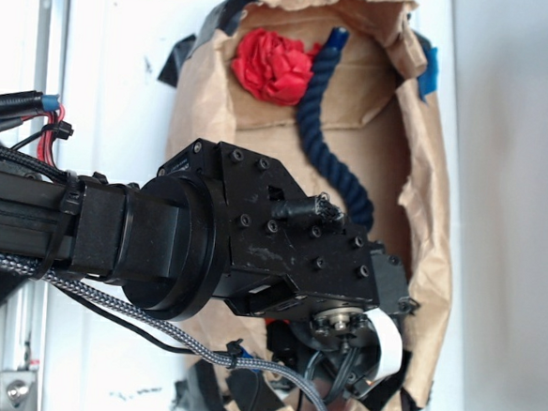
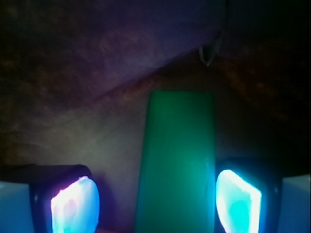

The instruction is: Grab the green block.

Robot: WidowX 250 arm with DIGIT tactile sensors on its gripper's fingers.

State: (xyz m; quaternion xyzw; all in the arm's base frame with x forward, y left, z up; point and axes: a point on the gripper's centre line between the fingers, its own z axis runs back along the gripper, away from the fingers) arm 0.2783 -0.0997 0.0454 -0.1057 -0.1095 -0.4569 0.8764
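Arm (image 1: 112,236): enters from the left edge of the exterior view; black links, braided cable hanging under them, red and blue wires at the far left.
Wrist housing (image 1: 290,244): black, bolted plates, sits over the lower half of the paper bag and hides what is beneath it.
Paper bag (image 1: 432,235): brown, lying opened out on a white surface (image 1: 113,81); blue tape on its upper rim and right edge.
Red item (image 1: 274,64): crumpled, rosette-like, inside the bag near the top, just left of the rope's upper end.
Rope (image 1: 331,125): dark blue, twisted, curves from the bag's top down toward the wrist housing.
Gripper (image 2: 155,204): seen only in the wrist view; both pads glow cyan at the bottom corners.
Left pad (image 2: 75,206): apart from the block, with a dark gap between.
Green block (image 2: 177,160): between the pads, long face running from the bottom edge up to mid-frame, on dim brown paper; closer to the right side. Not visible in the exterior view.
Right pad (image 2: 238,204): at the block's right edge; contact cannot be told.
Finger state: spread wide, not clamped on the block.
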